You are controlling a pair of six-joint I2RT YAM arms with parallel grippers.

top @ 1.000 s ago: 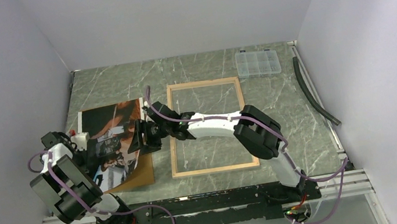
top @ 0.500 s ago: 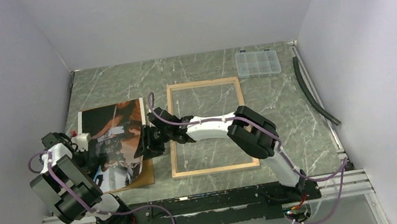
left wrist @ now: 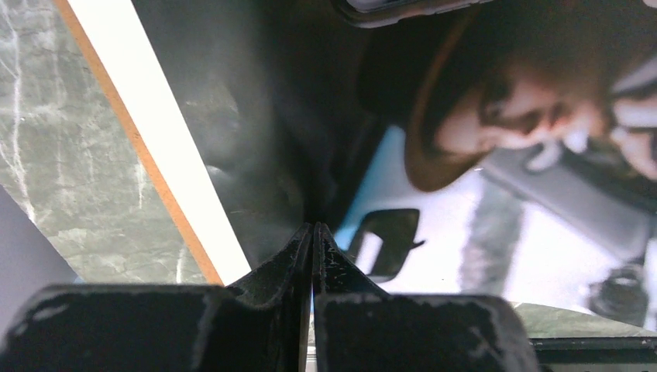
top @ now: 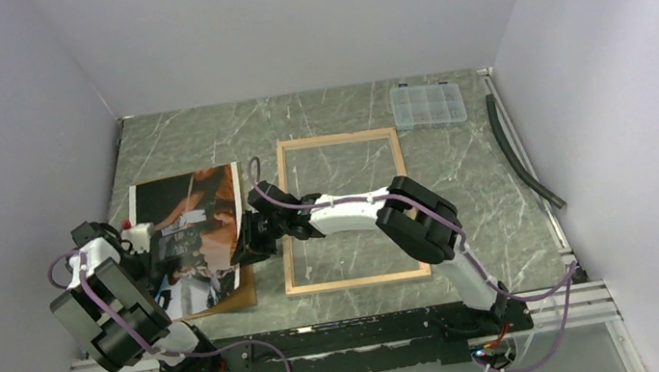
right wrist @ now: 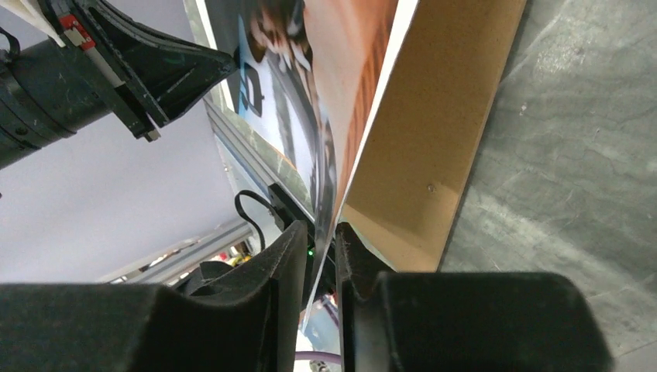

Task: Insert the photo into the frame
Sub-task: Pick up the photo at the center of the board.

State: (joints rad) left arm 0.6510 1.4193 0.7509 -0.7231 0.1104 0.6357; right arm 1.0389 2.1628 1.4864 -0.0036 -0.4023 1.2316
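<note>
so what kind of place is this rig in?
Likely a lab test cell, not a home: plain grey walls box in a marble-look table, the left arm and right arm are bolted at its near edge, and a photo, frame and parts box serve as props.

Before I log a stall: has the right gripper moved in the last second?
Yes, slightly: the right gripper has shifted toward the view's bottom edge, judged against the frame's left rail.

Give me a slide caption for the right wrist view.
Right gripper closes on the photo's edge above the brown backing panel.
</note>
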